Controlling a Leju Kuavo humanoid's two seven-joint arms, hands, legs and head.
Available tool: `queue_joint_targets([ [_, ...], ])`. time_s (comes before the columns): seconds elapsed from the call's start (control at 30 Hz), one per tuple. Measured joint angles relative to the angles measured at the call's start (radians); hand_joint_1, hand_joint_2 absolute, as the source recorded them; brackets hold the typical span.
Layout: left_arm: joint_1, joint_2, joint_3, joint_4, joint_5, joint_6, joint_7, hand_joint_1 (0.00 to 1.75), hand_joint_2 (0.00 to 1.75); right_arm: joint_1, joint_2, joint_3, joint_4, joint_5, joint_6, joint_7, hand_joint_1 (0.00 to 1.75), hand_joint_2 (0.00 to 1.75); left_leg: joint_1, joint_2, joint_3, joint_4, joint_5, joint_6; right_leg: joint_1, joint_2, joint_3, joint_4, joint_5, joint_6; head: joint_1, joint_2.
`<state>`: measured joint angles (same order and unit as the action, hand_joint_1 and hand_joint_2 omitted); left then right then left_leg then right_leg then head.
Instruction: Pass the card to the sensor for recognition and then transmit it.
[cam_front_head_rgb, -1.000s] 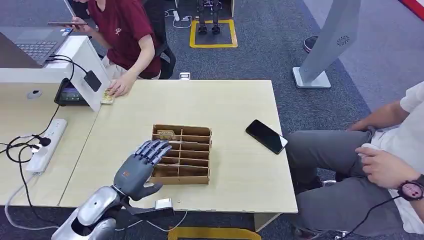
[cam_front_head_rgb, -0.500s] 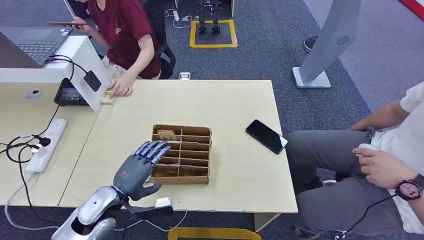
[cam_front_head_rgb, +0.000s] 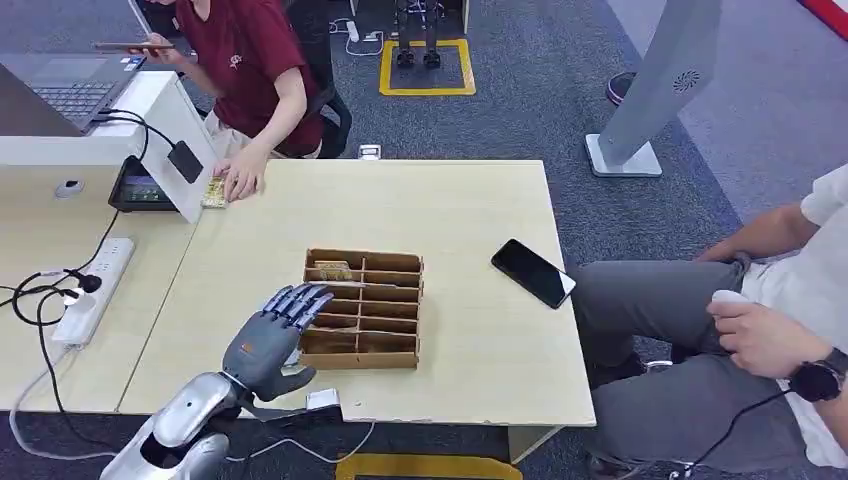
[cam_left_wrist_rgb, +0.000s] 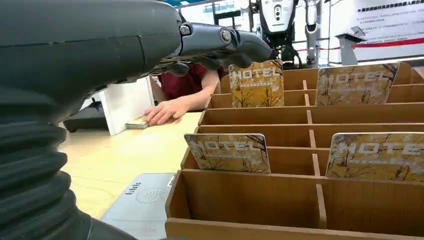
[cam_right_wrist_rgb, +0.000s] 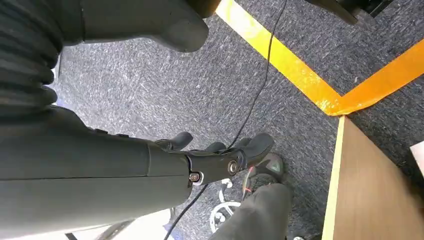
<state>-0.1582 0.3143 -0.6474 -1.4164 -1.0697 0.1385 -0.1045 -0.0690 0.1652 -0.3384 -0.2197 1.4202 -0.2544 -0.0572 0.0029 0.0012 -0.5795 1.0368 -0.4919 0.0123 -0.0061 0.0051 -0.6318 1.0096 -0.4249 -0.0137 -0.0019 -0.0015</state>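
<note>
Hovering: left hand (cam_front_head_rgb: 272, 335) held with fingers spread, nothing grasped, at the card box (cam_front_head_rgb: 375, 300) on the tabletop (cam_front_head_rgb: 470, 330).
Right hand (cam_right_wrist_rgb: 220, 157): fingers apart, nothing held.

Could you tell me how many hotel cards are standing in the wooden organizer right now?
4 show in the left wrist view: two in a far row, two in a nearer row. Others may be hidden.

Head view looks steeply down on table (cam_front_head_rgb: 450, 200). Left wrist view sits low, near card rack (cam_left_wrist_rgb: 300, 200), shared with head view. Right wrist view faces floor (cam_right_wrist_rgb: 150, 85).
</note>
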Motion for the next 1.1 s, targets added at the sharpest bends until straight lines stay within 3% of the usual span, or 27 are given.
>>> queue_joint_targets([
  [0.1,0.0,-0.002,0.001,0.001,0.0,-0.001,0.013,0.0,1.75,0.0,0.0,0.0,0.0,0.0,-0.002,-0.001,0.0,1.75,0.0,0.0,0.0,0.0,0.0,0.0,0.0,0.0,0.0,0.0,0.0,0.0,0.0,0.0],
  [0.13,0.0,-0.003,0.002,0.002,0.0,-0.002,0.013,0.23,1.75,0.0,0.0,0.0,0.0,0.0,-0.002,-0.001,0.0,1.75,0.0,0.0,0.0,0.0,0.0,0.0,0.0,0.0,0.0,0.0,0.0,0.0,0.0,0.0],
  [0.17,0.0,-0.004,0.002,0.002,0.0,-0.002,0.013,1.75,1.75,0.0,0.0,0.0,0.0,0.0,-0.003,-0.001,0.0,1.75,0.0,0.0,0.0,0.0,0.0,0.0,0.0,0.0,0.0,0.0,0.0,0.0,0.0,0.0],
  [1.1,0.003,-0.004,0.024,0.013,0.03,-0.031,0.026,1.75,1.75,-0.001,0.0,0.0,-0.002,0.0,0.001,-0.006,0.0,1.75,0.0,0.0,0.0,0.0,0.0,0.0,0.0,0.0,0.0,0.0,0.0,0.0,0.0,0.0],
])
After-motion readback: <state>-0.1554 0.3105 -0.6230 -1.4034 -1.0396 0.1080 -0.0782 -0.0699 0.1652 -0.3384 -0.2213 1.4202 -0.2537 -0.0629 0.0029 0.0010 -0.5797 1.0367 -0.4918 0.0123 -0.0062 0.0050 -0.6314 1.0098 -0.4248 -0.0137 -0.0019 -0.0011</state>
